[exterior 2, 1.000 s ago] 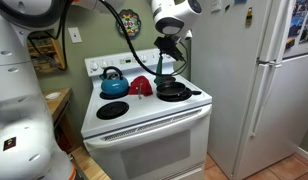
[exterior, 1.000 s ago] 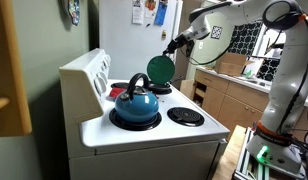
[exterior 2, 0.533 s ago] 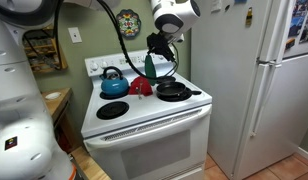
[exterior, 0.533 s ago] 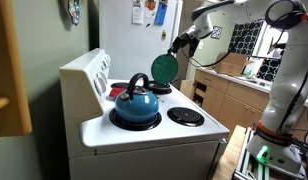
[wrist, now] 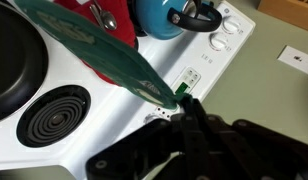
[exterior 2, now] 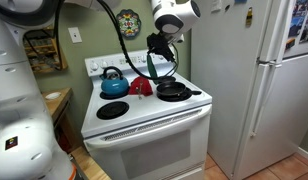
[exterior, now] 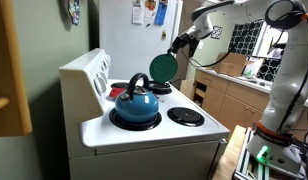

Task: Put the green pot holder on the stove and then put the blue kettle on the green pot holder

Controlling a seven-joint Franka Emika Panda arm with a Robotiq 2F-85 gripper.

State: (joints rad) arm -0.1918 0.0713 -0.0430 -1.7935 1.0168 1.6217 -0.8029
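The claw point(exterior: 177, 43) is clamped shut on the top rim of the green pot holder point(exterior: 163, 67). The pad hangs on edge, tilted, in the air above the stove point(exterior: 159, 132). The blue kettle point(exterior: 136, 102) stands upright on a coil burner, apart from the pad.

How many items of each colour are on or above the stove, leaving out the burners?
Blue: 1, the kettle
Green: 1, the pot holder
Red: 1, the cloth
Black: 1, the pan
Silver: 1, the spoon
Total: 5
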